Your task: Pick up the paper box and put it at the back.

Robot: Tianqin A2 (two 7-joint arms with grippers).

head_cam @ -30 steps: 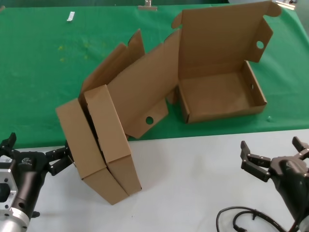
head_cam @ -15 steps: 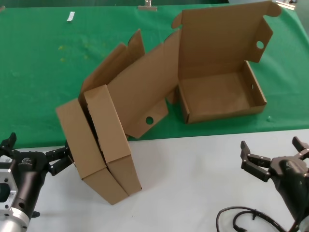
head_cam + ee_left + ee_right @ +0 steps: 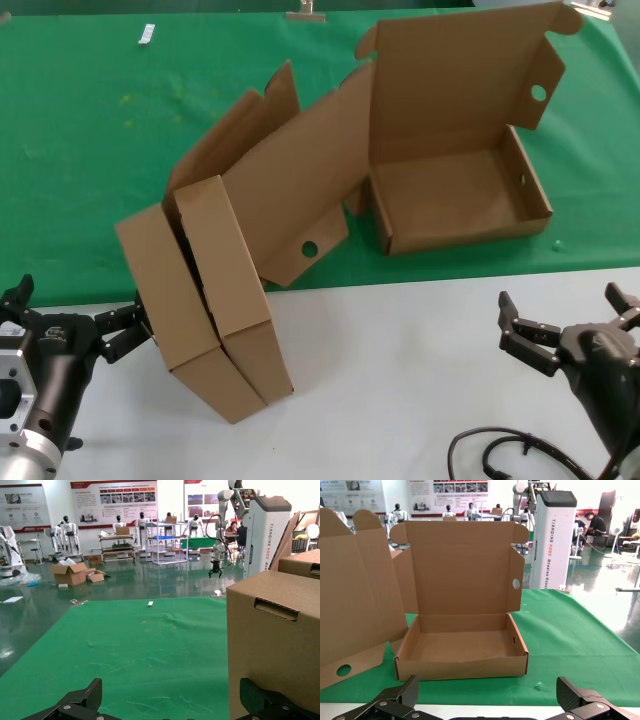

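Observation:
The paper box (image 3: 450, 200) lies open on the green cloth (image 3: 90, 150) at the right, a shallow tray with its big lid up and a round hole in the flap. It also shows straight ahead in the right wrist view (image 3: 462, 647). My right gripper (image 3: 568, 315) is open and empty over the white tabletop (image 3: 400, 380), in front of the box and apart from it. My left gripper (image 3: 70, 312) is open and empty at the front left. One of its fingers is right beside the outer leaning box (image 3: 165, 290). I cannot tell whether they touch.
Two other brown boxes (image 3: 225, 290) stand on edge, leaning together across the cloth's front border, one with its lid (image 3: 290, 190) spread back. In the left wrist view one fills the side (image 3: 272, 645). A black cable (image 3: 500, 450) lies front right. A small white scrap (image 3: 147, 34) lies far back left.

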